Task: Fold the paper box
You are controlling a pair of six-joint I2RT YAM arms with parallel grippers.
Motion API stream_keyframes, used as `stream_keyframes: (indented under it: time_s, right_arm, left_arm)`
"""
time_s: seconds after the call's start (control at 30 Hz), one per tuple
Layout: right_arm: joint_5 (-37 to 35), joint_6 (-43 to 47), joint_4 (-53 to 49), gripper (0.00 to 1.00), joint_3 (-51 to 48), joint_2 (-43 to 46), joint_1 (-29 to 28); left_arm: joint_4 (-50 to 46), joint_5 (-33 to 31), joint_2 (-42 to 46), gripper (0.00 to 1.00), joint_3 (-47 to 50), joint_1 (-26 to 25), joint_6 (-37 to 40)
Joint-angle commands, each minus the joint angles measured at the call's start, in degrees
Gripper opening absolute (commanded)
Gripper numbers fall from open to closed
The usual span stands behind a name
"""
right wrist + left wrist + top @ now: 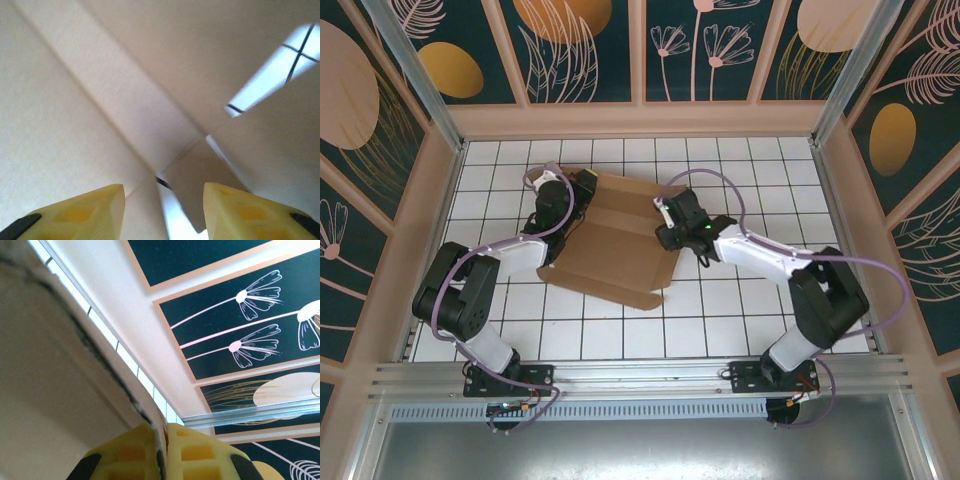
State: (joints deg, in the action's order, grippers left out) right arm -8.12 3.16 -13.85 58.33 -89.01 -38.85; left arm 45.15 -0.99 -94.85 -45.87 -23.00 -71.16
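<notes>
Toward the table's far edge, centre: paper box, a creased brown sheet. Left wrist view: left gripper pinching a raised flap edge. Right wrist view: right gripper spread over the cardboard's creases.

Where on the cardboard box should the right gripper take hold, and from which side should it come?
Probably its right edge flap, from the right, jaws above and below. The cardboard box is partly raised, and only a thin edge fits the open right gripper; the left gripper pinches the opposite edge.
</notes>
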Motion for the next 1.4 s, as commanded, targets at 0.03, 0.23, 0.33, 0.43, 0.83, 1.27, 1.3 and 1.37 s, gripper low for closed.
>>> stream_keyframes:
  time_s: [0.03,0.23,0.33,0.43,0.83,1.27,1.3,1.37]
  right_arm:
    - [11.66,-10.13,7.21,0.45,0.46,7.01,5.45]
    - [19.37,-13.98,9.13,0.47,0.16,9.86,7.21]
    - [19.33,-14.06,7.14,0.47,1.06,8.97,7.21]
    - [19.27,-13.46,6.92,0.47,1.22,9.39,5.87]
    - [14.05,-22.61,0.87,0.54,9.09,6.30,5.45]
    - [14.07,-30.03,3.47,0.56,8.95,3.75,5.97]
    - [13.85,-30.44,3.31,0.55,9.25,3.45,5.98]
    - [14.16,-30.66,3.98,0.55,9.18,3.19,5.85]
  left_arm:
    - [-1.28,0.56,0.15,0.00,2.34,0.26,3.81]
    - [0.63,0.76,1.27,0.00,3.85,0.30,4.24]
    - [0.86,0.56,1.77,0.00,3.65,0.23,4.70]
    - [1.25,0.00,1.86,0.00,3.59,0.24,4.17]
    - [17.81,-7.15,-0.55,0.00,6.58,0.28,-0.95]
    - [23.67,-7.25,-2.98,0.00,10.21,0.33,-2.68]
    - [21.50,-6.05,-2.98,0.00,9.81,0.33,-1.85]
    - [18.04,-4.37,-2.81,0.00,9.29,0.33,-0.14]
